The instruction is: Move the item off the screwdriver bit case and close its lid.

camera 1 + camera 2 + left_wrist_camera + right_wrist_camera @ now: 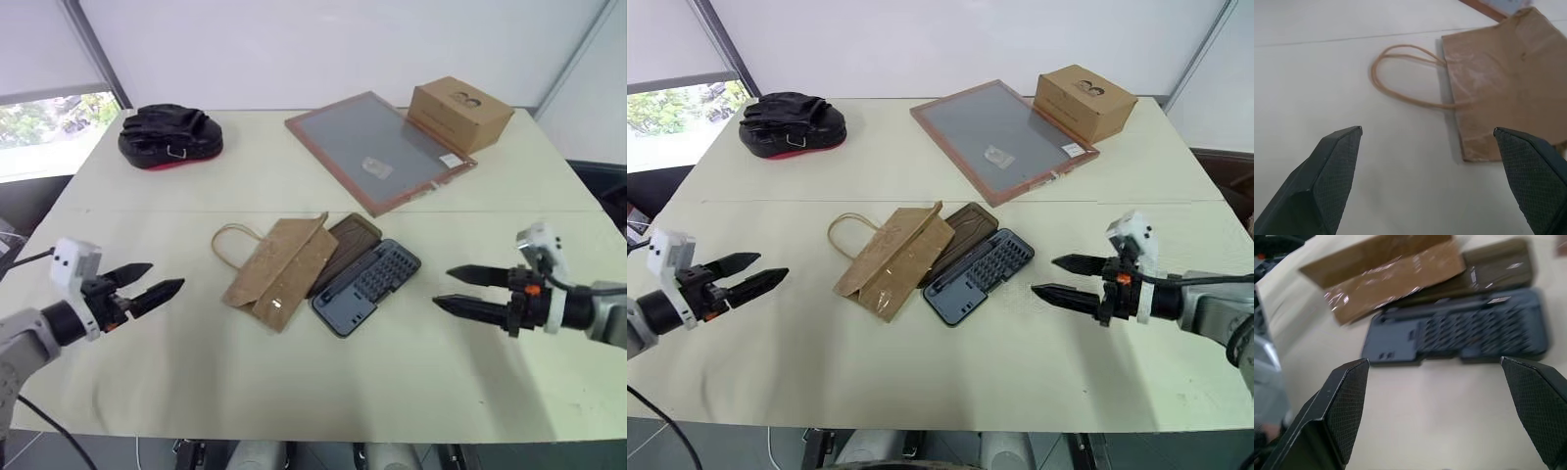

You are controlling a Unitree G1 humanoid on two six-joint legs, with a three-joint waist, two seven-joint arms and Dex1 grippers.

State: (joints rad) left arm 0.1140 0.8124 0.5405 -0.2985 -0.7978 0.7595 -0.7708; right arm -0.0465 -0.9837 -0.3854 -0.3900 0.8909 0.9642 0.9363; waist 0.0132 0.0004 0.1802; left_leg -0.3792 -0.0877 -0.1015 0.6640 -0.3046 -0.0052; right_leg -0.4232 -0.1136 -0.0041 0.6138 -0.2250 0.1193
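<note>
Head view: the paper bag (281, 271) overlaps the left edge of the case's brown lid (350, 241); the tray (367, 285) beside it holds dark bits. Left gripper (157, 280) and right gripper (454, 290) gape, empty. Right wrist view: the bits blur, perhaps in rows.

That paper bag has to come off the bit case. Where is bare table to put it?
Free: the table between the left gripper and the paper bag, and the near strip. Crowded: bag overlaps the lid beside the tray; the far side holds pouch, panel, box.
</note>
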